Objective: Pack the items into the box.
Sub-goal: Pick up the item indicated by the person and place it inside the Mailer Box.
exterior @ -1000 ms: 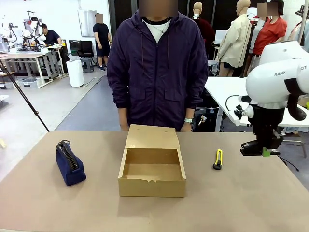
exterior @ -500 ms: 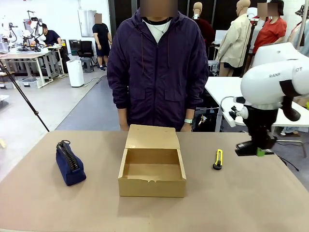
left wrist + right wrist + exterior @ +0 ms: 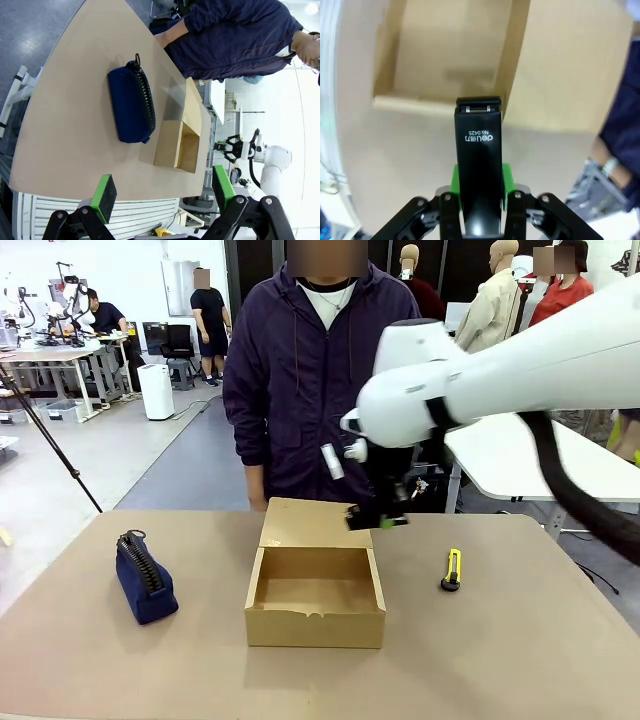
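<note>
One stapler [image 3: 477,160], clamped in right fingers [image 3: 506,181], is being brought seemingly above the box [image 3: 315,626] for packing; left fingers [image 3: 104,192] apart.

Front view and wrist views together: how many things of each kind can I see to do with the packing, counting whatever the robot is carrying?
Navy zip pouch: 1
Yellow-and-black utility knife: 1
Black stapler, clamped in the right gripper: 1
Brown cardboard box, lid open: 1
Total: 4
</note>
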Tool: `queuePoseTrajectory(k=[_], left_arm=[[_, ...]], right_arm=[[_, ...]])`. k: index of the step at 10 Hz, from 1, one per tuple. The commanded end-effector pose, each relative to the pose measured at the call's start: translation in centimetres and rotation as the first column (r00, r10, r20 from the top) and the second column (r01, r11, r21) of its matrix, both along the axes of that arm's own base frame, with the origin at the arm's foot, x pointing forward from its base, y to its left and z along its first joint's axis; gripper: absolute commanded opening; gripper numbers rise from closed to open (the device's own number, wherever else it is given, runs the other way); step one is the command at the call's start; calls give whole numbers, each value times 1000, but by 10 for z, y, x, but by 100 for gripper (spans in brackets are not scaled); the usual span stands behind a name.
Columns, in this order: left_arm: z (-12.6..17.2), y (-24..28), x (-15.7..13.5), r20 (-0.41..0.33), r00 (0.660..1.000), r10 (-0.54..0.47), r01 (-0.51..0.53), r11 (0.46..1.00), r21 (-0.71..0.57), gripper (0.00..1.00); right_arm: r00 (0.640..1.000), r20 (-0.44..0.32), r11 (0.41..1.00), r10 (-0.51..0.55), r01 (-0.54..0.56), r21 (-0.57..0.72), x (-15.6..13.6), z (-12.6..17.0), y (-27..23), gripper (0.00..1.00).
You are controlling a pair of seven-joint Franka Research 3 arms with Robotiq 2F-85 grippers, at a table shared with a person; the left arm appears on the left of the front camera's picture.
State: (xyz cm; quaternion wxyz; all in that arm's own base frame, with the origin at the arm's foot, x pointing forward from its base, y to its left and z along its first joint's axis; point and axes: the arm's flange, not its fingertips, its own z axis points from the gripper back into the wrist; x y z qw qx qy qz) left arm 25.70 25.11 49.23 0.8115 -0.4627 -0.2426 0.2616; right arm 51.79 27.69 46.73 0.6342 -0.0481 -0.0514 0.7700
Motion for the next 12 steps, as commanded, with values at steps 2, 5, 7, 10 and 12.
queuePoseTrajectory(k=[2,5,7,10,12], left_arm=[[0,1,0,26,1000,-5,6,1000,-5,100],[0,1,0,26,1000,-5,6,1000,-5,100],[0,1,0,26,1000,-5,6,1000,-5,100],[0,1,0,26,1000,-5,6,1000,-5,100],[0,1,0,26,1000,-5,6,1000,-5,100]], right_arm=[[994,-84,997,-69,71,24,3,-36,56,0],[980,-197,998,29,-18,57,-11,-74,96,0],[974,-225,999,34,-28,30,-21,-104,103,0],[973,-228,1000,-28,25,-20,-24,-132,102,0],[974,-224,999,-20,12,-38,-24,-135,104,0]])
